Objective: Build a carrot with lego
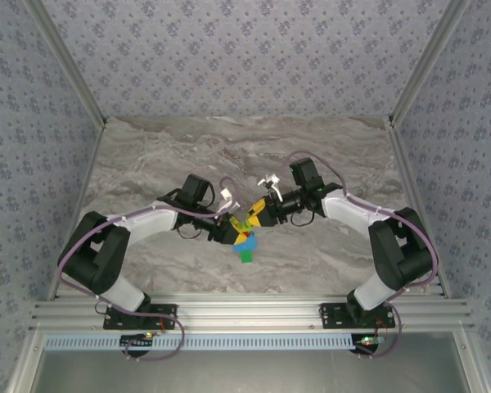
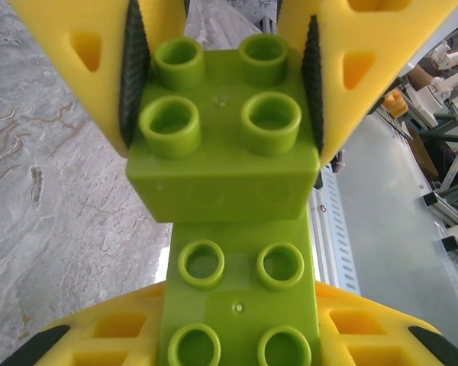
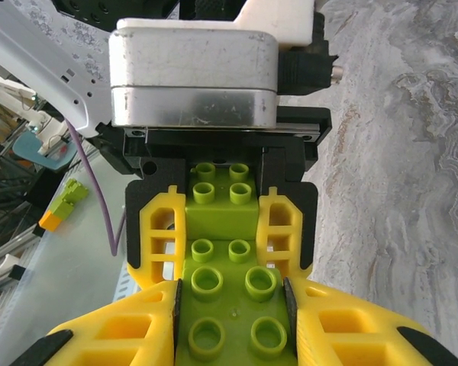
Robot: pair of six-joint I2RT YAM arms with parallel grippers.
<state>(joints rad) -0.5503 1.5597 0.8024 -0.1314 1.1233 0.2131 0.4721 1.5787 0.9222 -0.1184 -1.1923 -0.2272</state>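
Top external: red/blue/green bricks near table ctr. Left gripper (image 2: 223, 91) clamped on lime brick (image 2: 221, 179), right gripper (image 3: 230, 305) on 2nd lime brick (image 3: 229, 324). Est. nearly done; final lime press-fit prob. remaining.

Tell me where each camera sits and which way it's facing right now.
Top external: above and behind the bases, looking down at the table; left arm and right arm meet at the lime bricks.
Left wrist: on the left arm, looking along its own jaws at the lime bricks; the right jaws face it.
Right wrist: mirrored, looking past its own jaws at the left jaws and the silver housing above them.
Shared: both wrist views show the same lime bricks, clamped from opposite ends.
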